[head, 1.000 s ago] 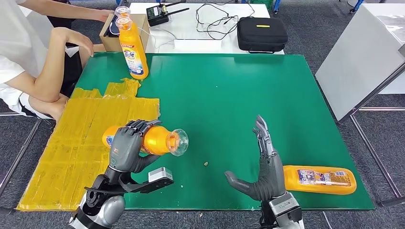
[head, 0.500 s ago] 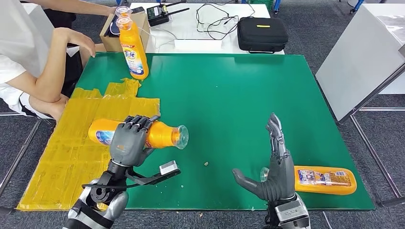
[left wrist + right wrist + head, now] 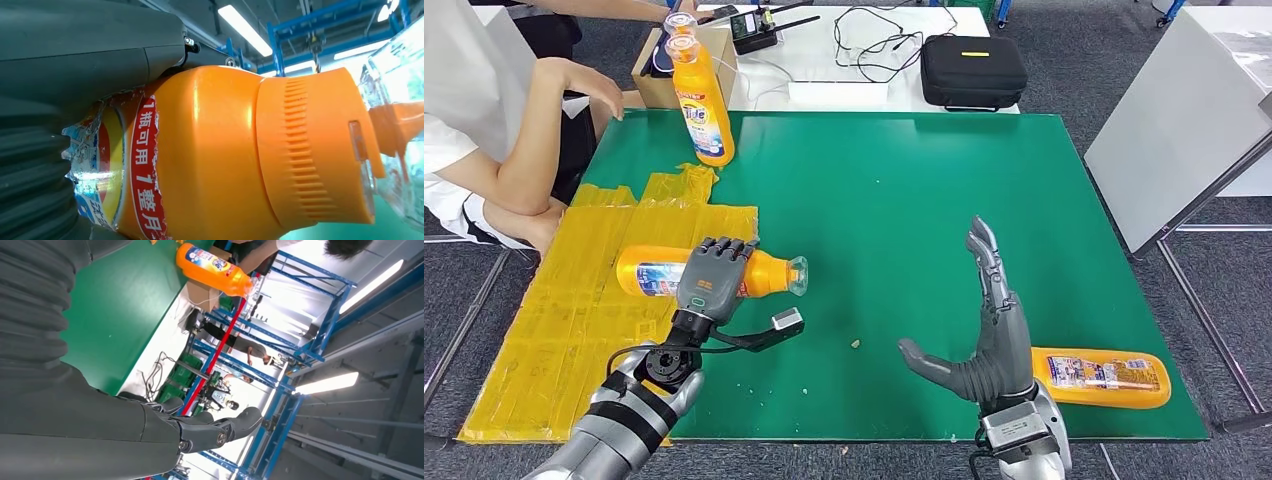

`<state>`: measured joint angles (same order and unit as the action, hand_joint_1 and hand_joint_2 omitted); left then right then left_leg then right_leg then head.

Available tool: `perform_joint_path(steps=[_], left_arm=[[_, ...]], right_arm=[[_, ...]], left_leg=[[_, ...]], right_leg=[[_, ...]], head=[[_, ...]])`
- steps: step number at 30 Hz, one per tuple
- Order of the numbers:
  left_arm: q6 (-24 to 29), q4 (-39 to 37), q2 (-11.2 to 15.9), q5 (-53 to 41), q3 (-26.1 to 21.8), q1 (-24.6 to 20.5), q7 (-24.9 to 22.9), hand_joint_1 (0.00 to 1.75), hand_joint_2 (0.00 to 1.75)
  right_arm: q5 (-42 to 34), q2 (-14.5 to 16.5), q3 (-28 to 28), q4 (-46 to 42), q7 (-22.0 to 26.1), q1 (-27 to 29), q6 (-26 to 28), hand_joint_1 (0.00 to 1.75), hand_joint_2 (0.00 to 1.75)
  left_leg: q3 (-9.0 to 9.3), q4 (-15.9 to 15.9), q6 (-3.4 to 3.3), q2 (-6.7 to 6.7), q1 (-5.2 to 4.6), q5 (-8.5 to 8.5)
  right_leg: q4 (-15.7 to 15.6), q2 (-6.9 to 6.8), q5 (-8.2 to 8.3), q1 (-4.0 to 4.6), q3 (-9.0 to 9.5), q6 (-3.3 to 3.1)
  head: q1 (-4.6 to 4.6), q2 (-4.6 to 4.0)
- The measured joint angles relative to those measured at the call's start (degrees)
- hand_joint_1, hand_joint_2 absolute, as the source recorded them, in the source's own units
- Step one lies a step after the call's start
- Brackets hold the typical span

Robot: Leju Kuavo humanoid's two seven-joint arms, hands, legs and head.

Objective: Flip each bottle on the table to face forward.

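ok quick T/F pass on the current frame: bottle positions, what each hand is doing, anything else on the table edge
1. The left hand holds a bottle lying on its side. True.
2. The right hand grips the bottle near the table's front right corner. False: its fingers are spread and it holds nothing; that bottle lies flat on the green table beside it.
3. An orange Tide bottle stands upright at the far left of the table. True.
4. The held bottle's cap end points toward the person. False: it points toward the table's middle.
5. The yellow sheet covers the table's right half. False: it lies on the left side.
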<state>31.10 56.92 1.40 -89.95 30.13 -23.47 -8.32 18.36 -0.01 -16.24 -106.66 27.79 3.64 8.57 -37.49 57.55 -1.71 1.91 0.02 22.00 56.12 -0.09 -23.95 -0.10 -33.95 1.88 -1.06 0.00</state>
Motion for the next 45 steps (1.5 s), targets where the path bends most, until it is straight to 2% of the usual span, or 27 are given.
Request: perform_joint_path(steps=[6, 12, 16, 20, 32, 42, 45], left_arm=[[-2.02, -4.70, 0.02, 0.54, -0.11, -1.10, 0.79, 1.75, 1.75], [-3.31, -6.38, -0.04, 0.59, -0.58, -1.76, 1.14, 1.75, 1.75], [-6.02, -7.04, -0.15, 0.38, -1.31, -1.95, 1.09, 1.75, 1.75], [-9.17, -8.03, -0.17, 0.40, -2.67, -2.37, 0.66, 0.02, 1.75], [-13.92, -11.77, -0.20, 0.91, -5.04, -4.35, -0.60, 0.00, 1.75], [-13.00, -13.93, -0.58, 1.72, -5.84, -5.15, -0.59, 0.00, 1.75], [-10.42, -13.84, -0.85, 4.41, -6.25, -4.64, 1.44, 0.00, 1.75]], right_arm=[[1.59, -0.53, -0.10, 0.04, 0.50, -0.06, 0.64, 0.00, 1.75], [2.28, -0.87, -0.25, 0.04, 0.85, -0.06, 0.64, 0.00, 1.75], [3.44, -1.04, -0.53, 0.04, 0.86, -0.06, 0.64, 0.00, 1.75], [4.20, -1.18, -0.61, 0.04, 0.49, -0.06, 0.76, 0.00, 1.75], [5.74, -1.26, -0.61, 0.04, -0.31, -0.05, 1.43, 0.00, 1.75], [6.05, -1.32, -0.61, 0.04, -0.93, -0.05, 1.44, 0.00, 1.75], [7.48, -1.36, -0.61, 0.05, -1.49, -0.04, 2.05, 0.00, 1.75]], left_leg=[[-0.04, 0.00, 0.00, 0.00, 0.00, 0.01], [-0.02, 0.00, 0.01, 0.00, 0.00, 0.00], [-0.02, 0.00, 0.00, 0.00, 0.00, 0.00], [-0.03, 0.00, 0.00, 0.00, 0.00, 0.00], [0.04, -0.01, 0.01, 0.02, 0.00, 0.00], [0.21, -0.01, 0.01, 0.02, 0.00, 0.00], [0.23, -0.01, 0.01, 0.01, 0.00, 0.00]], right_leg=[[-0.01, 0.00, -0.01, 0.00, -0.04, -0.01], [0.00, 0.00, -0.01, 0.01, -0.03, -0.01], [0.00, 0.00, -0.01, 0.01, -0.02, -0.01], [0.00, 0.00, -0.01, 0.01, -0.03, -0.01], [-0.01, -0.01, -0.01, 0.01, 0.06, -0.01], [-0.01, -0.01, -0.01, 0.01, 0.22, -0.01], [-0.01, 0.00, -0.01, 0.01, 0.23, -0.01]], head=[[0.01, 0.00], [0.01, 0.00], [0.01, 0.00], [0.01, 0.00], [0.01, 0.00], [0.01, 0.00], [0.01, 0.00]])
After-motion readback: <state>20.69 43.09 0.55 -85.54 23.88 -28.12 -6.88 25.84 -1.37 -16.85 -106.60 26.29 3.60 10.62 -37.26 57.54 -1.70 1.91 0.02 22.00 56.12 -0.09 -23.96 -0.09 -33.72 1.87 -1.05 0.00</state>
